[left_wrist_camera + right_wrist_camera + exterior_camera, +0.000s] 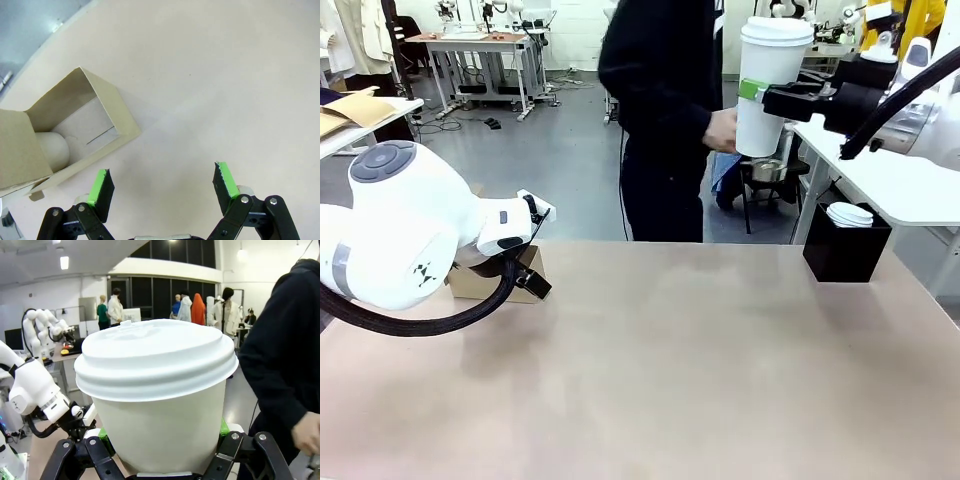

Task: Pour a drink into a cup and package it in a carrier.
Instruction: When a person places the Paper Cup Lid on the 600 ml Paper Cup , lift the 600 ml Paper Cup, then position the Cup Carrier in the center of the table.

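Room: workshop with a grey floor and other benches behind; a person in dark clothes stands at the far side.
Table (670,360): tan top.
Cup (772,60): white, lidded, held high at the far right.
Right gripper (767,98): pinching the cup's sides.
Person's hand (723,130): close beside the cup's lower part.
Left gripper (162,185): spread, holding nothing, over the table's left.
Carrier (112,102): brown cardboard, on the table beside the left gripper.
Black box (845,255): far right, with white lids (849,213) on top.

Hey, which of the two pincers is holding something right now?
The right pincer, clamped on the lidded white paper cup; the left pincer hangs open and empty.
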